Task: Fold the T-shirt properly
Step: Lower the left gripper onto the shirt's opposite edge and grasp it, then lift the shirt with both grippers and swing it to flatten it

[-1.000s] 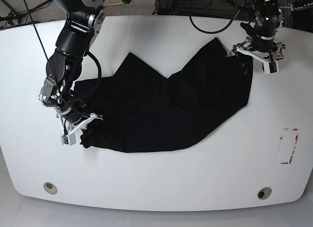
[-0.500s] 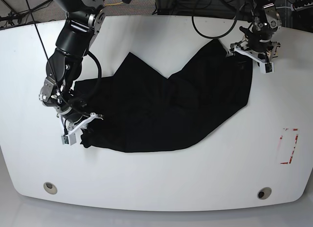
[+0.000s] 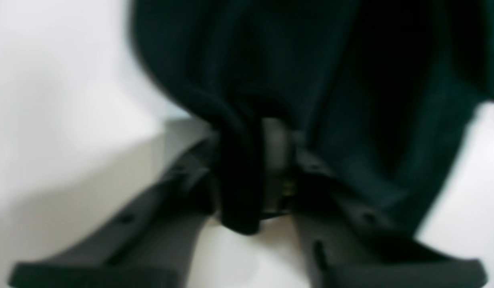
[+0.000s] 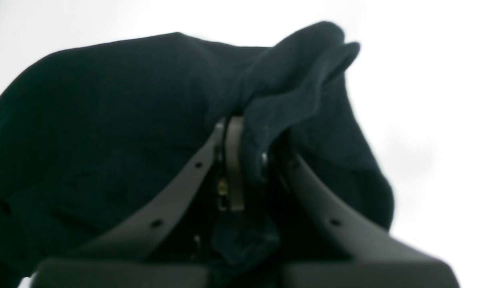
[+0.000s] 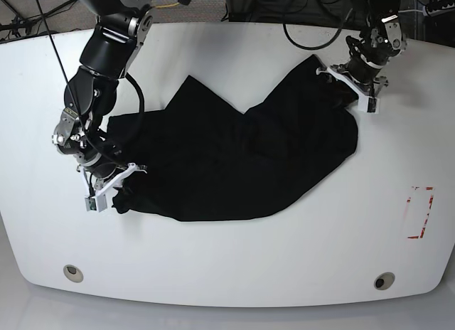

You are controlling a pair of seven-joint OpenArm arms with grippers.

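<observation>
On white table, black T-shirt lies rumpled; cables behind

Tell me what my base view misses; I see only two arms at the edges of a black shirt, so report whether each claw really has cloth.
Observer: The left wrist view shows the left claw pinching a rolled hem of the T-shirt.
Operator: Confirm the other one.
Observer: In the right wrist view the right claw is shut on a bunched fold, with cloth poking out above and below the tips.
Operator: Check for the table under that grip.
Observer: The right wrist view shows white table around the raised fold, but contact cannot be judged.
</observation>
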